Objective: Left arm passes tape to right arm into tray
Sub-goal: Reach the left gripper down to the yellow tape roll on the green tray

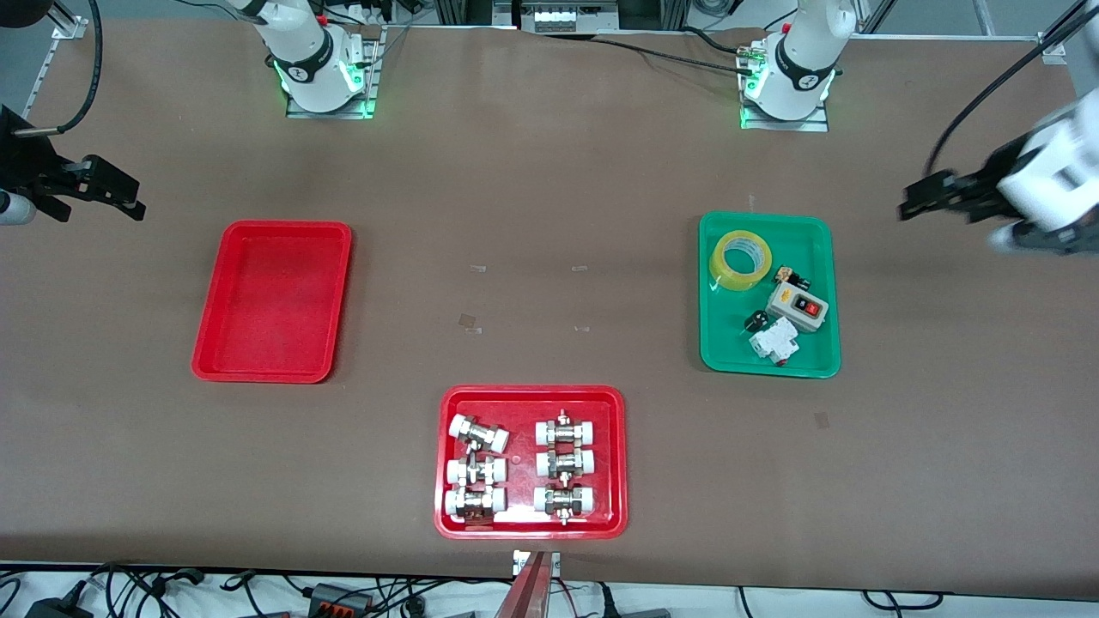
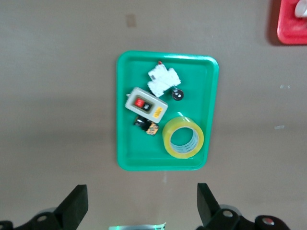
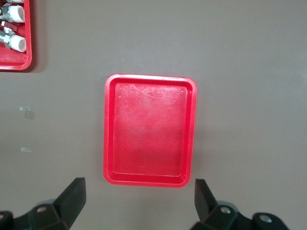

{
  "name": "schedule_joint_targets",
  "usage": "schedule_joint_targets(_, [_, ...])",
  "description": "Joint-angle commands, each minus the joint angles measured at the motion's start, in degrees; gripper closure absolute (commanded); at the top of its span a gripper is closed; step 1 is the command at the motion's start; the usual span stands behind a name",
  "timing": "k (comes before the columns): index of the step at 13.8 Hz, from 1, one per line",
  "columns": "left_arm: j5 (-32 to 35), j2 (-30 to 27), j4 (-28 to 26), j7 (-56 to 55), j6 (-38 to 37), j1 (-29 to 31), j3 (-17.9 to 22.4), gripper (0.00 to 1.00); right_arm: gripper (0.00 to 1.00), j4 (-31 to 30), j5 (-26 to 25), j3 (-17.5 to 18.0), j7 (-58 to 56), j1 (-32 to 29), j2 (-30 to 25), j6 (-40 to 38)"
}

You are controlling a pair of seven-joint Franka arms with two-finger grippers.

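Tape (image 1: 740,260) flat in green tray (image 1: 816,365), crowded near switch box (image 1: 797,307). Left gripper (image 2: 141,203) spread wide, empty, up near tray edge. Right gripper (image 3: 139,201) likewise, waiting by red tray (image 3: 109,129). Risks: nudging box, probably slipping off roll's curved wall, fumbled handover.

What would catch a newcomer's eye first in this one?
Three bright trays stand out on the brown table: a bare red tray toward the right arm's end, a green tray toward the left arm's end holding the yellow tape, and a fittings tray nearest the camera. Left gripper and right gripper hang open at the ends.
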Motion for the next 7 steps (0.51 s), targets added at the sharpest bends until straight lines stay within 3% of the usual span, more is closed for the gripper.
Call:
schedule_joint_targets(1, [-1.3, -2.8, -14.4, -0.6, 11.7, -0.2, -3.1, 0.00, 0.00, 0.5, 0.1, 0.2, -1.0, -0.3, -0.3, -0.7])
schedule_joint_targets(4, [-1.3, -2.5, -25.5, -0.9, 23.0, -0.4, -4.6, 0.00, 0.00, 1.2, -0.2, 0.3, -1.4, -0.3, 0.0, -0.8])
schedule_joint_targets(7, [-1.3, 1.5, -30.4, -1.7, 30.4, -0.4, -6.0, 0.00, 0.00, 1.2, 0.1, 0.0, -1.3, -0.6, 0.1, -1.0])
